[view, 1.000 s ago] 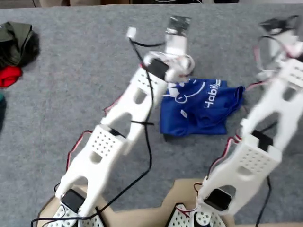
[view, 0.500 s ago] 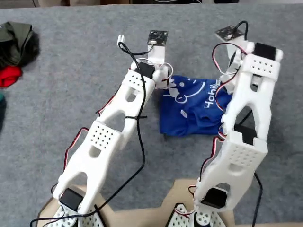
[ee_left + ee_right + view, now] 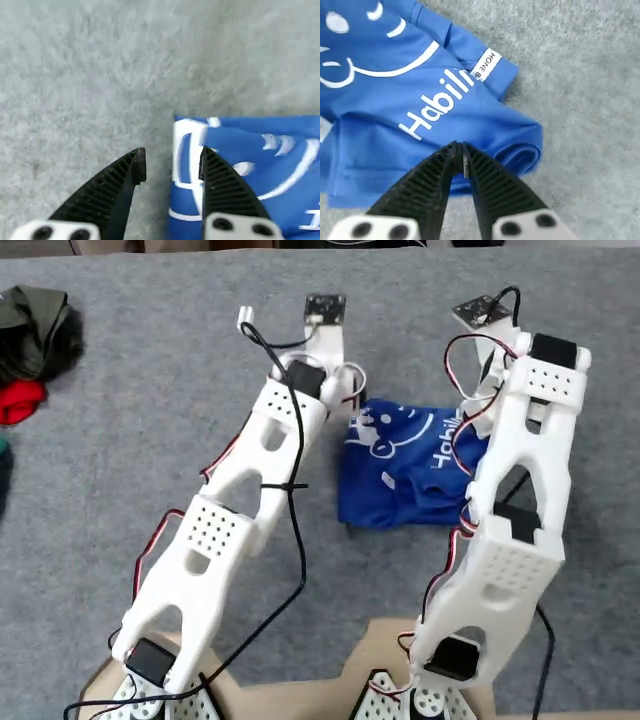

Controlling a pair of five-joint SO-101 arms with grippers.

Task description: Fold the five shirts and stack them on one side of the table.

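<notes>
Blue, smooth knit fabric with white printed lines and lettering makes up the folded blue shirt (image 3: 415,475) (image 3: 265,160) (image 3: 395,100). It lies in a rough rectangle a little right of the table's middle, between the two arms. Its left edge is straight and crisp. Its right side is rumpled, with a rolled fold and a sleeve hem carrying a small white woven label (image 3: 485,64).

The left gripper (image 3: 172,159) (image 3: 352,405) is at the shirt's far left corner with its jaws spread apart. One black ribbed finger (image 3: 117,182) is over bare cloth just left of the shirt's edge, and the other finger (image 3: 225,185) is over the blue fabric.

The right gripper (image 3: 459,147) sits over the right part of the shirt, next to the rolled fold. Its two black ribbed fingers are pressed together at the tips. I cannot tell whether any fabric is pinched between them.

The white plastic left arm (image 3: 240,510), with perforated panels and red and black wires, angles up from the near left. The white plastic right arm (image 3: 520,480) rises from the near edge and covers the shirt's right end in the high view.

Everything rests on the fuzzy grey felt table cover (image 3: 150,420). Well apart, at the far left edge, lie a crumpled dark green garment (image 3: 35,330) and a bunched red garment (image 3: 20,400) just nearer than it.
</notes>
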